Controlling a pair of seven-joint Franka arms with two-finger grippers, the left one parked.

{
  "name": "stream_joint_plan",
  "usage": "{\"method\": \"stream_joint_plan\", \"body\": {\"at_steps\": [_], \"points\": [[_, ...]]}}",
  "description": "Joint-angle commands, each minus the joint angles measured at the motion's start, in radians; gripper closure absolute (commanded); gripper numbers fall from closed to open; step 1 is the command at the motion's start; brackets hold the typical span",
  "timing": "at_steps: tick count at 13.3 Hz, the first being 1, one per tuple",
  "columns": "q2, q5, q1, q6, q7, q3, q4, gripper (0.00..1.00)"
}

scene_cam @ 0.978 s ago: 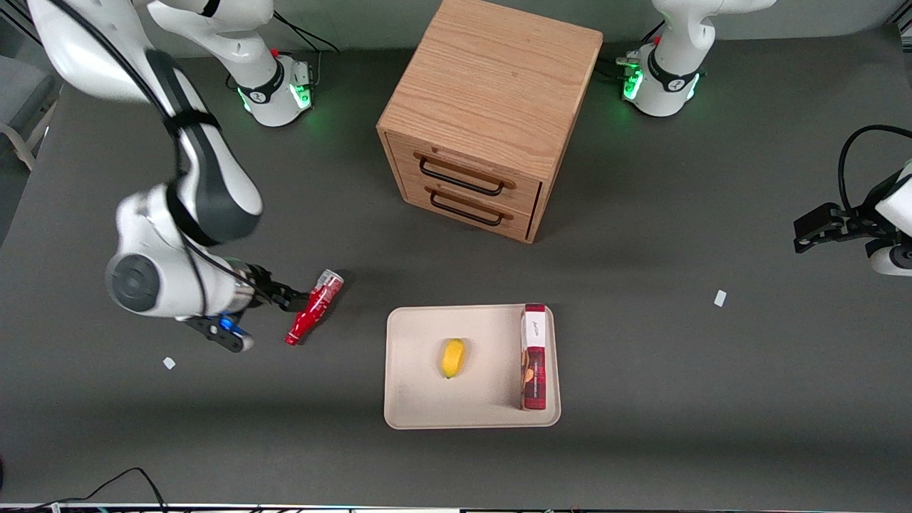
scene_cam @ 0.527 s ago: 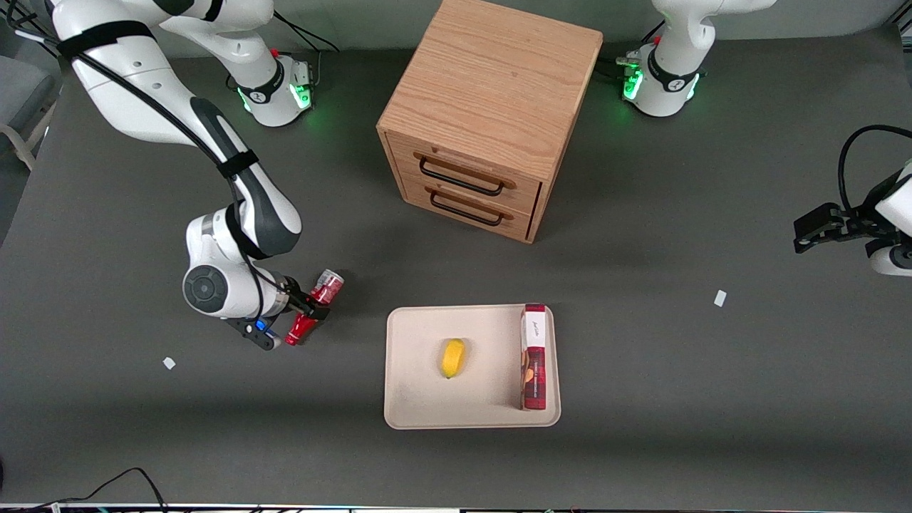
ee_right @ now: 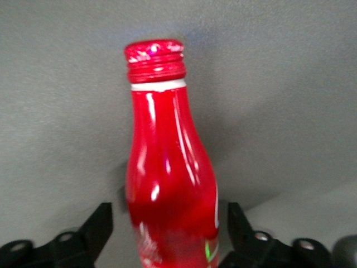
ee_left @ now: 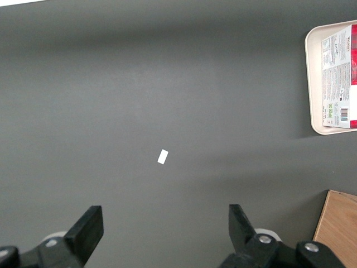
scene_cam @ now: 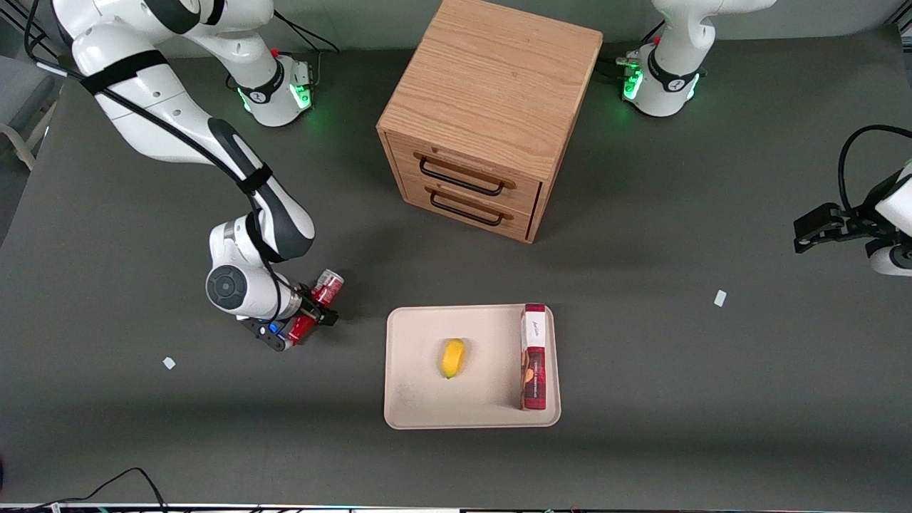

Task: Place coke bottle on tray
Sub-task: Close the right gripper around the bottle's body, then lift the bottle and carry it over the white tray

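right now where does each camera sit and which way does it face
Front view: high above the table's near edge, looking down on the wooden drawer cabinet, tray and both arms; the claw straddles the coke bottle.
Left wrist view: on the parked arm, facing down at bare table; its own fingers show.
Right wrist view: on the working arm, looking along the coke bottle between open fingers.
Front and left wrist views share the tray and red box.

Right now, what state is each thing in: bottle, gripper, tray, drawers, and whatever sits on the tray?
coke bottle: lying on the table, off the tray, between the gripper fingers.
gripper: open, straddling the bottle's body, not closed on it.
tray: flat on the table, partly occupied.
yellow fruit: lying mid-tray.
red box: on the tray along one edge.
drawers: both shut.
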Motion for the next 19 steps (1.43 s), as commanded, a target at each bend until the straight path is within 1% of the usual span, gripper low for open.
{"method": "stream_joint_plan", "body": {"at_steps": [1, 5, 7, 9, 11, 12, 14, 16, 17, 18, 19], "points": [[-0.023, -0.026, -0.006, 0.015, 0.025, 0.010, -0.016, 1.00], [-0.055, -0.028, -0.006, -0.008, 0.007, 0.014, -0.008, 1.00], [-0.121, -0.038, -0.002, -0.090, -0.035, 0.015, 0.025, 1.00], [-0.196, -0.038, 0.001, -0.187, -0.139, 0.018, 0.087, 1.00], [-0.221, -0.037, 0.001, -0.279, -0.243, 0.043, 0.212, 1.00], [-0.195, -0.037, 0.004, -0.345, -0.283, 0.061, 0.322, 1.00], [-0.085, -0.032, 0.027, -0.434, -0.293, 0.093, 0.546, 1.00], [0.050, -0.029, 0.035, -0.422, -0.293, 0.162, 0.707, 1.00], [0.152, -0.029, 0.046, -0.408, -0.293, 0.194, 0.814, 1.00], [0.231, -0.031, 0.064, -0.379, -0.290, 0.207, 0.867, 1.00], [0.289, -0.032, 0.079, -0.305, -0.286, 0.207, 0.868, 1.00]]}}
